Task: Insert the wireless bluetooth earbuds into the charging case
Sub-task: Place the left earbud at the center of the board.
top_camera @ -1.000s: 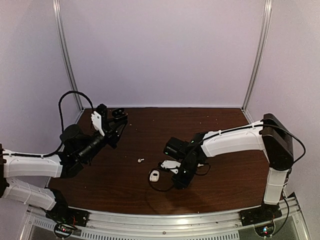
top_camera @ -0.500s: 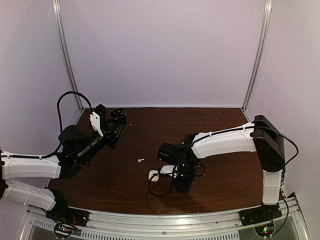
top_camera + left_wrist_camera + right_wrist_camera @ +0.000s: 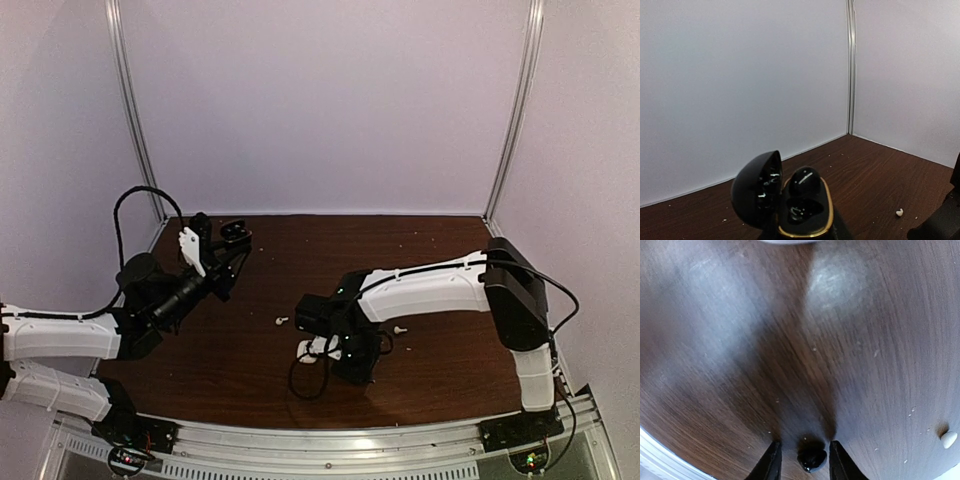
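Observation:
My left gripper (image 3: 226, 252) is shut on an open black charging case (image 3: 236, 230) and holds it above the table's back left corner. In the left wrist view the gold-rimmed case (image 3: 807, 227) has its lid (image 3: 756, 190) swung left. One black earbud (image 3: 805, 181) sits in the far socket and the near socket (image 3: 801, 210) is empty. My right gripper (image 3: 350, 368) points down at the table's front middle. In the right wrist view it (image 3: 804, 442) is open, astride a loose black earbud (image 3: 811, 458) lying on the wood, with a gap on each side.
A white case (image 3: 310, 348) lies just left of the right gripper, with a black cable loop (image 3: 300, 380) near it. One white earbud (image 3: 281, 321) lies left of centre, another (image 3: 400, 328) (image 3: 949, 439) just below the right forearm. The table's pale front edge (image 3: 650, 450) is close.
The right arm has swung left and its wrist now sits nearer the white case, uncovering the white earbud below the forearm. The left arm and black case have hardly moved.

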Controlling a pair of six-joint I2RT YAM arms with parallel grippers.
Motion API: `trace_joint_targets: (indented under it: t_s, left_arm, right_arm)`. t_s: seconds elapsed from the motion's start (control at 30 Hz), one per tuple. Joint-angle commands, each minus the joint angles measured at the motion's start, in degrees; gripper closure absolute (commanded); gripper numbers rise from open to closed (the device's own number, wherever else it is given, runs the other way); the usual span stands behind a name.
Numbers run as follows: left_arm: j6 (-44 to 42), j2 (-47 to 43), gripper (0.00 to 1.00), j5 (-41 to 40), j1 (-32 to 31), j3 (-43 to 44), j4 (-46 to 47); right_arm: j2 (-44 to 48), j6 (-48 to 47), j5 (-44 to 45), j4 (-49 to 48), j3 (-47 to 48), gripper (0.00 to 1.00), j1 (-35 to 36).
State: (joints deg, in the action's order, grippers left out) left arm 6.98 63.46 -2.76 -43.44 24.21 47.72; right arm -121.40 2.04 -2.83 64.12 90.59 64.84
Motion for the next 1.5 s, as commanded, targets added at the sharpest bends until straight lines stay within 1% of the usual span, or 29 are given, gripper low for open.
trace_joint_targets:
  t_s: [0.0,0.13,0.33,0.9,1.2,1.33,1.4,1.47]
  left_arm:
    - [-1.07,-1.32,1.0,-0.23,0.46,-0.61,1.32]
    - [-1.09,-1.07,1.0,0.05,0.46,-0.65,1.4]
    - [-1.16,-1.13,1.0,0.17,0.46,-1.09,2.33]
    - [-1.18,-1.04,1.0,0.22,0.53,-0.71,2.25]
    - [-0.4,-0.06,1.0,0.54,0.49,-0.06,2.8]
    - [-0.24,0.73,1.0,0.68,0.54,0.32,3.25]
    - [-0.18,1.32,1.0,0.82,0.49,0.61,3.26]
    - [-0.05,1.78,1.0,1.27,0.5,0.96,3.1]
  right_arm:
    - [-0.73,1.67,2.57,3.38,1.47,0.67,0.88]
    - [-0.5,2.32,2.57,3.91,0.88,0.65,1.08]
    - [-0.46,2.37,3.55,3.95,0.98,0.67,1.1]
    - [0.19,2.13,2.94,3.24,0.38,0.8,1.05]
    - [3.4,2.41,2.93,0.76,0.85,0.83,-0.12]
    - [5.31,2.66,2.96,-0.73,0.77,0.83,-0.77]
    - [6.13,2.7,1.41,-1.55,0.26,0.83,-1.27]
    - [6.4,2.68,1.16,-1.79,-0.44,0.81,-1.67]
